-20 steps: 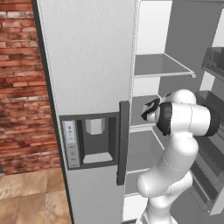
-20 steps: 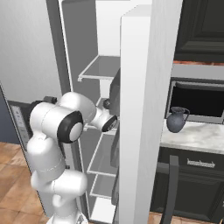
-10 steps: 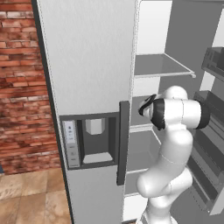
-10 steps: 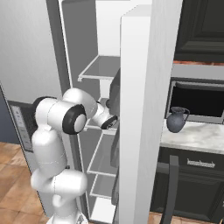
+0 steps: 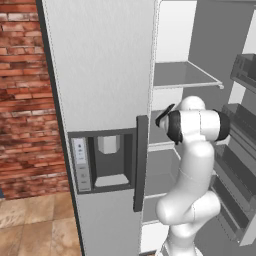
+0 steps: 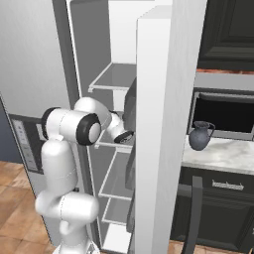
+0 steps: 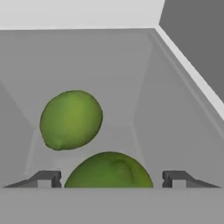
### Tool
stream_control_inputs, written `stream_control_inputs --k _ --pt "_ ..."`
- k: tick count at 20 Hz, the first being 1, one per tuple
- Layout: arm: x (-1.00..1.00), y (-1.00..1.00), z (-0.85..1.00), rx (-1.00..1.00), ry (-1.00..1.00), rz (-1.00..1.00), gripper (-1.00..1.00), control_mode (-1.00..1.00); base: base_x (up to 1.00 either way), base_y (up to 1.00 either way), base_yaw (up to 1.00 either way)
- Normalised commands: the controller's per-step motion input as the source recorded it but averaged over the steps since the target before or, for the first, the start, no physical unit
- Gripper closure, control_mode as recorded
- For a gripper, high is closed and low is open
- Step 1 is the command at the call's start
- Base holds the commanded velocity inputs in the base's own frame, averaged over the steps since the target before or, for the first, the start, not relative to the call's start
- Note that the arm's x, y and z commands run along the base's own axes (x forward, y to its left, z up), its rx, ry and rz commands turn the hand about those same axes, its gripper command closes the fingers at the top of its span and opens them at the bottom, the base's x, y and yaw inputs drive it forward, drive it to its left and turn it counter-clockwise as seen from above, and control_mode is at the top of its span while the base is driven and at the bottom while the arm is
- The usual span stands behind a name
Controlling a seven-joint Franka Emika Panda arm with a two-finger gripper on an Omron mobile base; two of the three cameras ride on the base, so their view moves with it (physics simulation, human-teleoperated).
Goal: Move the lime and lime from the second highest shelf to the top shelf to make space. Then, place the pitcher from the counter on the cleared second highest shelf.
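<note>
Two limes, both unmoved on the second highest shelf [image 7: 175, 131]: nearer lime [image 7: 108, 169] between the spread fingertips [image 7: 43, 178] of the gripper [image 7: 109, 179], not clasped; farther lime [image 7: 71, 119] just beyond. Top shelf [image 6: 111, 82] bare. Pitcher [image 6: 199, 135] waiting on the counter [image 6: 223, 155]. Nothing accomplished yet, apparently.

Two green limes [image 7: 71, 119]; grey shelf [image 7: 175, 113]; blue-grey pitcher [image 6: 200, 136].
</note>
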Motion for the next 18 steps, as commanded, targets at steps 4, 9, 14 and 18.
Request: stream_control_inputs --k 4,9,14,18 --pt "0.16 0.0 -0.23 0.0 0.0 0.0 1.0 -1.0 0.0 0.0 0.0" --pt "-0.04 0.02 -0.25 0.0 0.0 0.0 1.0 -1.0 0.0 0.0 0.0" --pt "-0.36 0.12 0.02 0.0 0.0 0.0 1.0 -1.0 0.0 0.0 0.0" --pt "-0.64 0.24 0.53 0.0 0.0 0.0 1.0 -1.0 0.0 0.0 0.0"
